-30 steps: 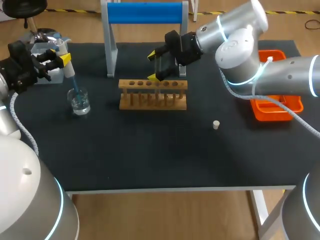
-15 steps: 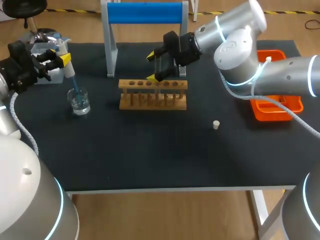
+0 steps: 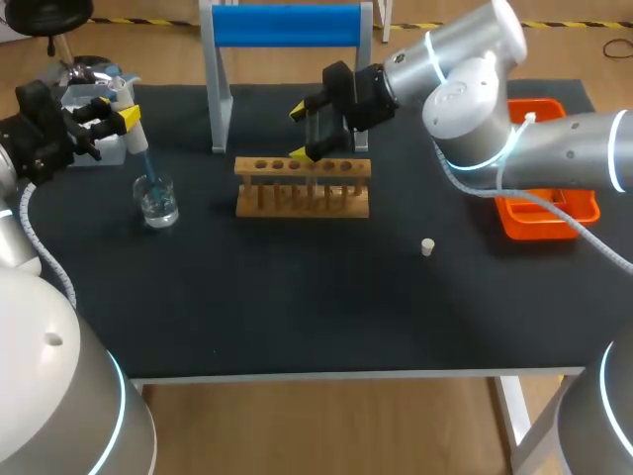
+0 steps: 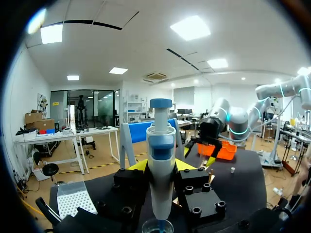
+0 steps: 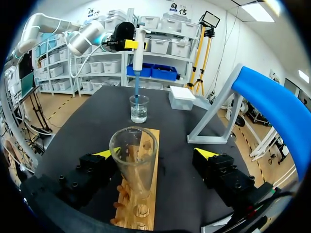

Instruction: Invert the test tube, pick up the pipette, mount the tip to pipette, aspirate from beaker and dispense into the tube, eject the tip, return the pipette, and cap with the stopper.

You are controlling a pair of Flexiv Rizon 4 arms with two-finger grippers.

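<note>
Black table (image 3: 297,297): bears all that follows.
Blue-topped grey stand (image 3: 287,25): just behind the light wooden tube rack (image 3: 302,186).
Orange plastic tray (image 3: 524,230): well to the right of the rack.
White box (image 5: 183,99): far to the rack's left, towards the back.
Right gripper (image 3: 302,132): over the rack's right half, fingers spread wide, gripping nothing.
Left gripper (image 3: 123,117): well left of the rack, closed tight on the pipette.
White-and-blue pipette (image 3: 135,139): left of the rack, slightly tilted, blue tip down inside the beaker.
Clear glass beaker (image 3: 156,203): left of the rack, some clear liquid inside.
Clear test tube (image 5: 133,155): mouth up, lower end down in the rack, between the right gripper's parted fingers.
Small white stopper (image 3: 427,246): right of the rack, nearer the front edge, alone on the table.
</note>
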